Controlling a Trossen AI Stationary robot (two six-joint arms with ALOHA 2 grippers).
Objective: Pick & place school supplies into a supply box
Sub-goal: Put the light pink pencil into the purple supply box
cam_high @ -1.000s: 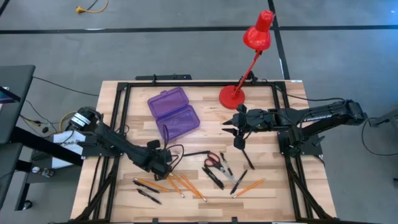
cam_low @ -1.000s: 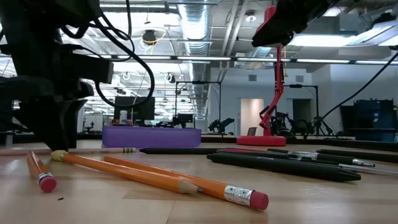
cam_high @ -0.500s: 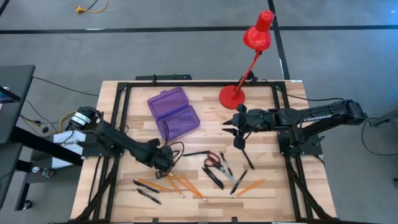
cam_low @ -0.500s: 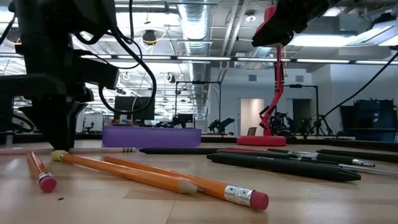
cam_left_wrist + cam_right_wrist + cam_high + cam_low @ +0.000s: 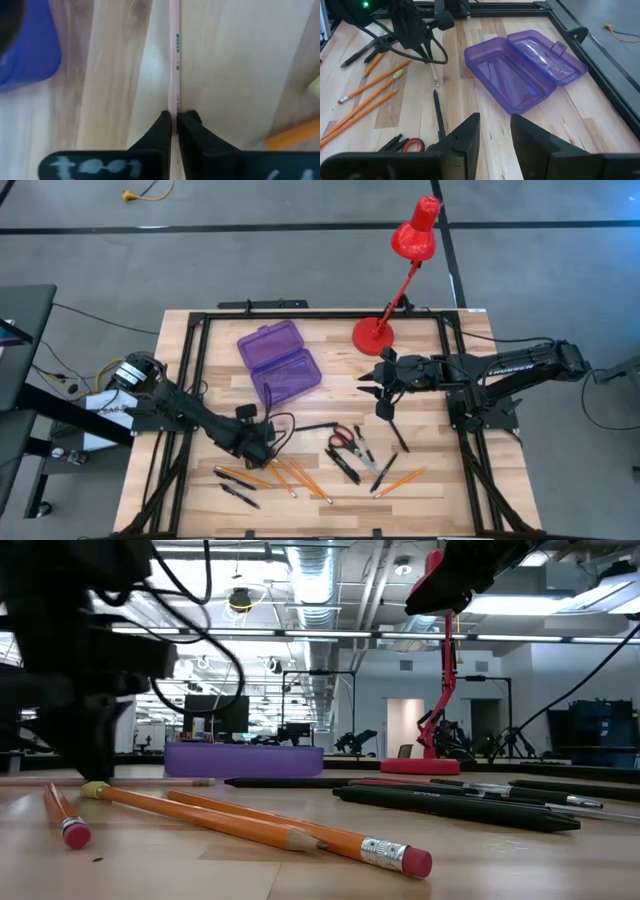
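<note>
The open purple supply box (image 5: 280, 360) lies at the table's far left-centre and also shows in the right wrist view (image 5: 520, 70). Orange pencils (image 5: 295, 477), black pens (image 5: 345, 465) and red-handled scissors (image 5: 342, 437) lie spread along the near middle. My left gripper (image 5: 262, 446) stands just left of them, shut on a thin pale pencil (image 5: 174, 60) that lies on the wood. My right gripper (image 5: 368, 375) hovers open at the right-centre near the lamp's base, with nothing between its fingers (image 5: 470, 135). My left gripper pinches the pale pencil's shaft (image 5: 174, 107) between its two fingertips (image 5: 162, 130). The fingers come from above, pointing down, one on each side of the pencil and across its length. The pencil lies flat on the table, reaching out past the fingers (image 5: 435, 75).
A red desk lamp (image 5: 375, 335) stands at the far centre-right, its head (image 5: 415, 235) reaching beyond the table's far edge. A black frame (image 5: 200, 330) runs along the table's edges. A black pen (image 5: 438, 115) lies between the two grippers. Bare wood shows between the box and the supplies.
My left gripper has shut its fingers on the pale pencil while staying at almost the same spot by the pencils. The pencil still lies on the table.
</note>
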